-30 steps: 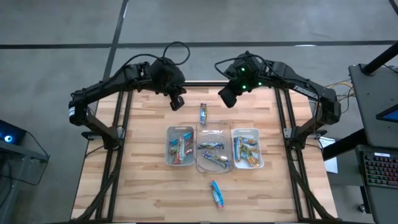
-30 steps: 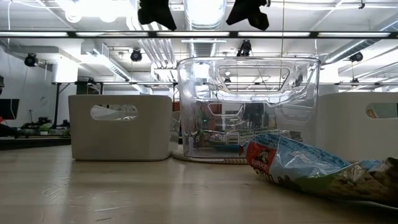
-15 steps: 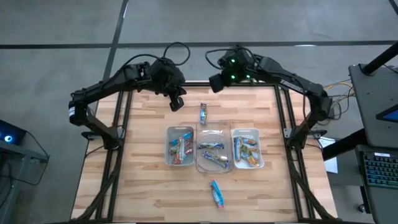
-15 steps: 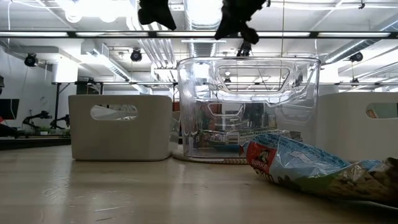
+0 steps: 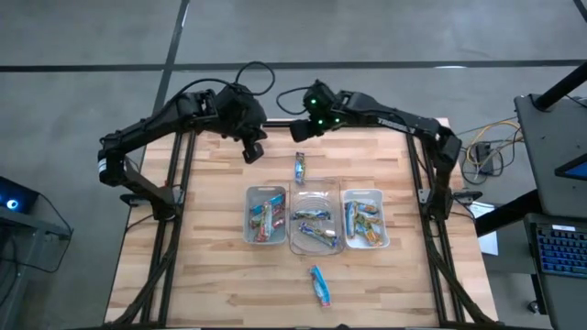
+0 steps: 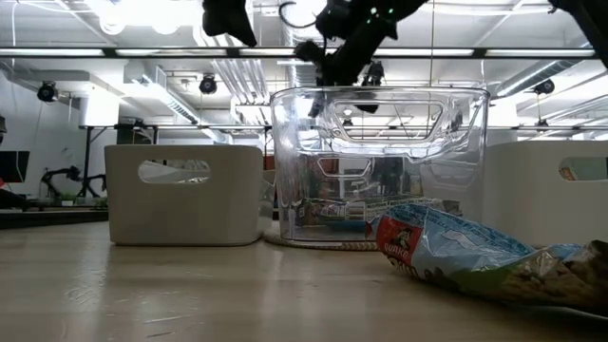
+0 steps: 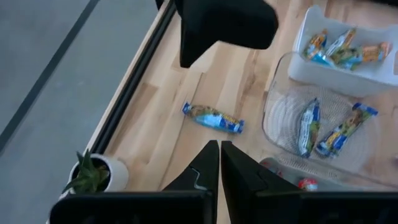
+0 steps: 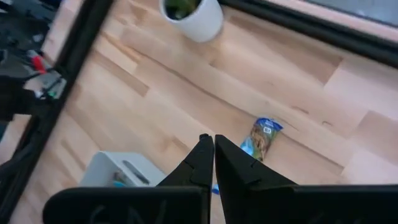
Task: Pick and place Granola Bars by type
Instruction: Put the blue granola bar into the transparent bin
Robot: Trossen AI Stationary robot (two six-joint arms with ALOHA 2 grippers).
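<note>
One blue granola bar [image 5: 300, 167] lies flat on the wood beyond the three trays, also seen as the blue bar [image 8: 261, 138] and the bar [image 7: 211, 117]. A second blue bar [image 5: 319, 285] lies near the front edge. More bars lie in the left white tray [image 5: 266, 214], the clear middle tray [image 5: 314, 225] and the right white tray [image 5: 365, 218]. My right gripper [image 5: 298, 131] hangs shut above the table, just beyond the far bar. My left gripper [image 5: 249, 151] hangs shut, left of that bar.
A small white pot with a green plant [image 8: 189, 12] stands at the table's far edge, close to both grippers. The dark frame rails [image 5: 183, 165] run along the table's sides. In the low view the front bar [image 6: 475, 256] lies before the clear tray [image 6: 380, 166].
My right gripper has swung toward the table's left, come down lower over the far part of the table, and rolled about its own axis. It stays shut. The bars and trays have not moved.
</note>
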